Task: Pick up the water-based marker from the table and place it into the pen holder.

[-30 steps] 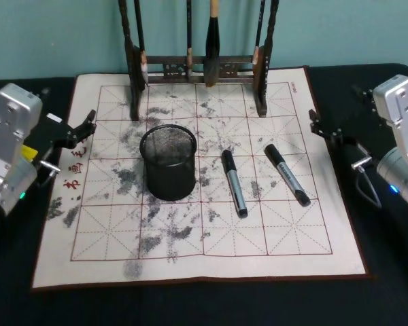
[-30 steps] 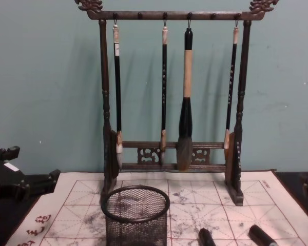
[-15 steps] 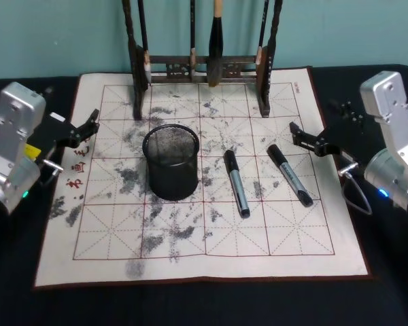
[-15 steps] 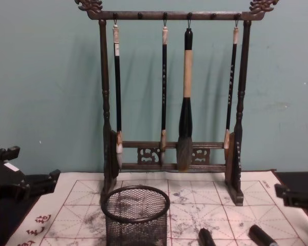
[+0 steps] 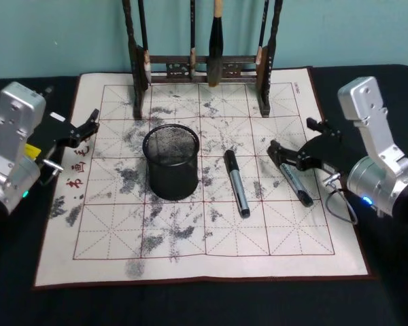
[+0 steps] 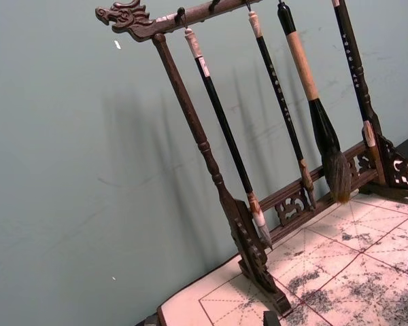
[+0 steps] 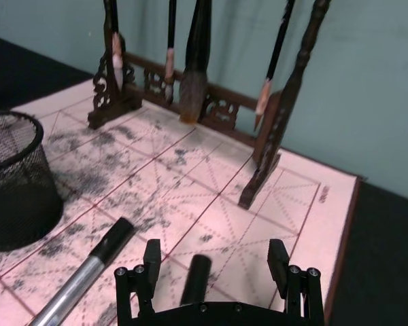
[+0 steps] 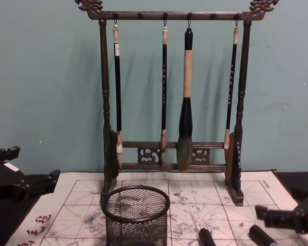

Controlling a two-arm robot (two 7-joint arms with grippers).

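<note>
Two black-and-grey markers lie on the stained grid mat (image 5: 292, 238) of the table, one in the middle (image 5: 235, 183) and one to its right (image 5: 297, 185). I cannot tell which is water-based. My right gripper (image 5: 290, 136) hovers open over the right marker's far end. In the right wrist view that marker's black end (image 7: 196, 275) sits between the spread fingers (image 7: 151, 257) without touching them, and the middle marker (image 7: 88, 278) lies beside it. The black mesh pen holder (image 5: 171, 159) stands upright left of both markers. My left gripper (image 5: 88, 124) rests open at the mat's left edge.
A tall dark wooden rack (image 5: 204, 68) hung with several brushes stands at the mat's far edge, behind the pen holder (image 8: 136, 215) and the right gripper (image 8: 280, 218). Dark tabletop (image 5: 190, 305) surrounds the mat. Red characters (image 5: 75, 166) mark the mat's left side.
My right arm has swung inward from the table's right edge over the mat, bringing its open gripper over the right marker. The left arm, markers and pen holder have not moved.
</note>
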